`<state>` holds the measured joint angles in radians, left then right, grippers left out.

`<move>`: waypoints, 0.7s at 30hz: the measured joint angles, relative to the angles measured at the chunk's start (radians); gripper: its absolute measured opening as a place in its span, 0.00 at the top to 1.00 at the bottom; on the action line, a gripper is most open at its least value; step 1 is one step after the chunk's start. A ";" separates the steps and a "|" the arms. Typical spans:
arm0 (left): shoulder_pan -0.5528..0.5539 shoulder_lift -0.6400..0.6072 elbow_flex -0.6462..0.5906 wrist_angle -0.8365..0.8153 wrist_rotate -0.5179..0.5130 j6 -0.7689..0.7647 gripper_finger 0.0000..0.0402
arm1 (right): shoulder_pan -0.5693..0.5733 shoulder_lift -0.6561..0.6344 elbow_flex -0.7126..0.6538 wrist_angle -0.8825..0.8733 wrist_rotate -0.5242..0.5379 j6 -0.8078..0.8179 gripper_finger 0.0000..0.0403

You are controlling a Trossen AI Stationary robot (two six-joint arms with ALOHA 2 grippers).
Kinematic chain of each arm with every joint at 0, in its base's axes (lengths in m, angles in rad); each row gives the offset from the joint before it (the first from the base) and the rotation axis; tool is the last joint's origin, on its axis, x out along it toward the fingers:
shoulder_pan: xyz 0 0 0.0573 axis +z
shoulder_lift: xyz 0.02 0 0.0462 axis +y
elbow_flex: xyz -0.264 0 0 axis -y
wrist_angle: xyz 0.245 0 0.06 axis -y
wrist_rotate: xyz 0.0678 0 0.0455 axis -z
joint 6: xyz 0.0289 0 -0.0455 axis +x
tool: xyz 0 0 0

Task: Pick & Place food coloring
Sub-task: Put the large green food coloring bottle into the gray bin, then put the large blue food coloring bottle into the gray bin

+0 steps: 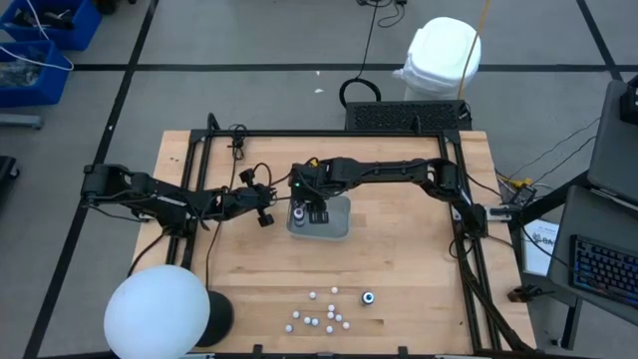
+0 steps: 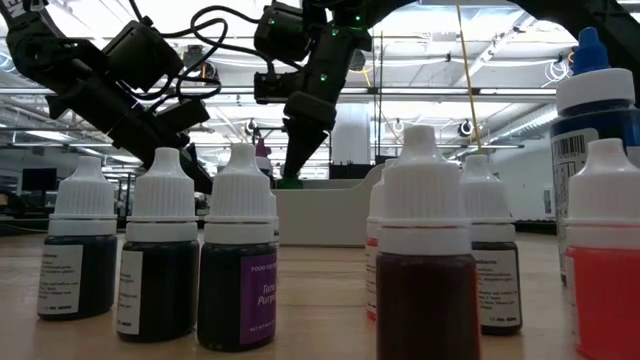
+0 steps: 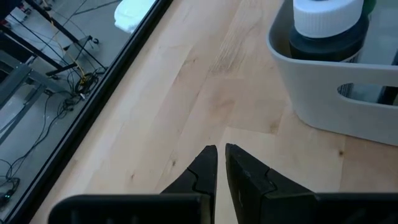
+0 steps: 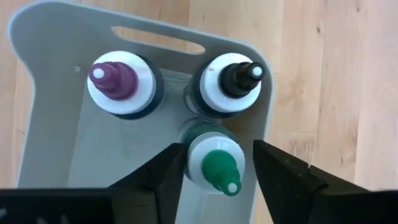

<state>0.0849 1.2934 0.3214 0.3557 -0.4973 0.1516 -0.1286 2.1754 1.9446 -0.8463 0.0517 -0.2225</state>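
Behind the wooden table (image 1: 399,249) you can see a bright workshop with long ceiling lights, and on the floor past the far edge stands a white bin (image 1: 442,55). Near the middle of the table sits a grey tray (image 4: 43,93) with a slot handle in its end wall. Your right gripper (image 4: 214,171) hangs straight over it, fingers spread either side of a green-capped bottle (image 4: 214,163) standing upright in the tray — pads just beside the bottle's shoulders, and whether they touch it you cannot tell. Two more bottles stand in the tray beyond it, side by side: a purple-capped bottle (image 4: 120,84) and a black-capped bottle (image 4: 231,84).

Your left gripper (image 3: 221,165) waits low over bare wood just beside the tray's left side, its fingers nearly together with only a thin gap, holding nothing; from its wrist you see a white-capped dark bottle (image 3: 328,28) inside the tray's near corner.

Along the front edge stands the rest of the food coloring (image 1: 324,311) — a loose cluster of white-capped bottles with dark, purple and red contents, and one blue-capped bottle (image 1: 368,297) just to the right of them. A white globe lamp (image 1: 157,314) sits at the front left corner.
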 joint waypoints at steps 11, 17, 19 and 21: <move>0.000 0.000 0.000 0.000 0.002 -0.003 0.90 | 0.052 -0.041 0.044 -0.002 0.144 -0.038 0.45; 0.000 0.000 0.000 -0.002 0.002 -0.005 0.90 | 0.102 -0.176 0.044 -0.055 0.162 0.006 0.44; 0.000 0.000 0.000 -0.002 0.001 -0.005 0.90 | 0.134 -0.244 0.045 -0.086 0.162 0.051 0.44; 0.000 0.000 0.000 -0.002 0.001 -0.005 0.90 | 0.173 -0.315 0.046 -0.134 0.162 0.110 0.44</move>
<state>0.0845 1.2934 0.3214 0.3534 -0.4961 0.1463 0.0446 1.8600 1.9903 -0.9807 0.2134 -0.1121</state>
